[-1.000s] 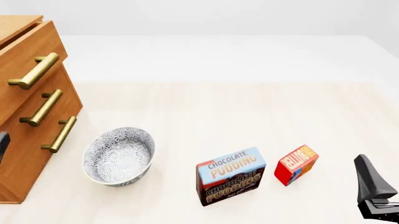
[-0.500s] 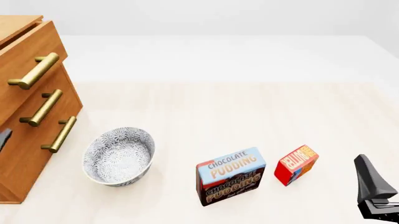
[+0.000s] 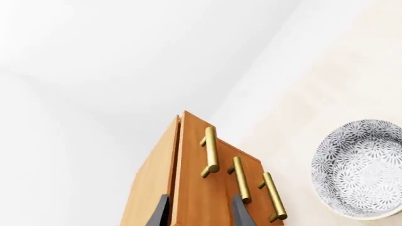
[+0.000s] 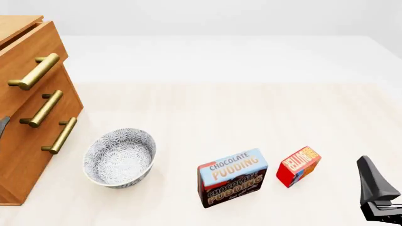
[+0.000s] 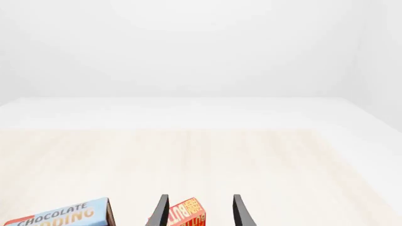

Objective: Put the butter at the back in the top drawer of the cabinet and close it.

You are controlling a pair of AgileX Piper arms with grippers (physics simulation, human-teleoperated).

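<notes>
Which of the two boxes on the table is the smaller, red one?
The butter, right of the chocolate pudding box: small and red with a blue side, while the pudding box is larger, brown and light blue.

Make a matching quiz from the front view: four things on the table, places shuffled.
Things:
1. cabinet
2. bowl
3. pudding box
4. butter

Places:
A. between bowl and butter
B. far left edge
C. furthest right of the four
D. just right of the cabinet

Pairs: 1-B, 2-D, 3-A, 4-C
</notes>
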